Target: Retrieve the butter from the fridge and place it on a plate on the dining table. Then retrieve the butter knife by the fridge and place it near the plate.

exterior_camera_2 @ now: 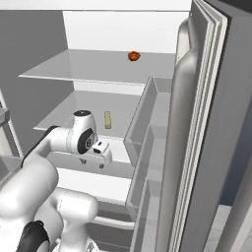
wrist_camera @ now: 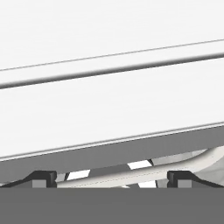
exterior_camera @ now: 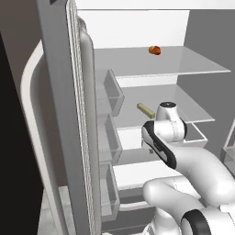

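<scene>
The fridge [exterior_camera: 59, 114] stands open, showing a white interior with glass shelves. The butter [exterior_camera: 146, 110] is a small pale yellow-tan stick lying on the middle shelf, also seen as the butter [exterior_camera_2: 107, 119] in the right base view. My gripper [exterior_camera_2: 102, 153] hangs in front of that shelf's edge, a little below and nearer than the butter, and is apart from it. In the hand view the gripper [wrist_camera: 111, 179] is open, its fingertips [wrist_camera: 43, 177] wide apart with nothing between them. The plate, the dining table and the butter knife are out of view.
A small reddish-brown round item [exterior_camera: 154, 50] sits on the top shelf. Clear door bins [exterior_camera: 110, 92] line the left door, and more bins [exterior_camera_2: 147, 115] line the right door. A crisper drawer [exterior_camera: 195, 133] sits below the middle shelf. A curved white handle [wrist_camera: 131, 175] lies under the hand.
</scene>
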Robot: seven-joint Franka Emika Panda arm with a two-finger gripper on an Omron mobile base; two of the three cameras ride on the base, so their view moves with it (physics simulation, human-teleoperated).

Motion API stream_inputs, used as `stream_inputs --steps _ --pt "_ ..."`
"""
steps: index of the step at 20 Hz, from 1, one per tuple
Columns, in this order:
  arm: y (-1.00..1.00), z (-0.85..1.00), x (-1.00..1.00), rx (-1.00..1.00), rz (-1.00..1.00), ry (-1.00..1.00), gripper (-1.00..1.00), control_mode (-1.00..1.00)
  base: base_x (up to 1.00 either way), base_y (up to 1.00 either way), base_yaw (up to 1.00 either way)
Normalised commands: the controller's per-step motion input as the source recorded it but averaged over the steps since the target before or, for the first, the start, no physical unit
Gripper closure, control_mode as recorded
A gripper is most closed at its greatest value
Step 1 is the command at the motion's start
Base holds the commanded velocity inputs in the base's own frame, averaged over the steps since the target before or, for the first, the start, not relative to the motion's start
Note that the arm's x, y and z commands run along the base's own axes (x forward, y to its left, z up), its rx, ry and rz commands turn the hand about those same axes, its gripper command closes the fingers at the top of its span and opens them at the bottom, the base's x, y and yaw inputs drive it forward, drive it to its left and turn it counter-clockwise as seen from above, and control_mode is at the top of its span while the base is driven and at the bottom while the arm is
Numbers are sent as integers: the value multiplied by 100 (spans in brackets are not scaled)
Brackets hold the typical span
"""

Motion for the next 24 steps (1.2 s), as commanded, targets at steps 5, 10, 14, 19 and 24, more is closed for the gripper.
stream_inputs --steps 5,10,14,19,24 --pt "0 0 0 0 0 0 -100 100 12 0 0" --pt "0 0 0 0 0 0 -100 100 12 0 0" --pt "0 4 8 0 0 -17 -100 -100 3 0 0" --pt "0 28 29 0 0 -27 -100 -100 0 0 0" --pt "0 44 17 0 0 -32 -100 -100 0 0 0"
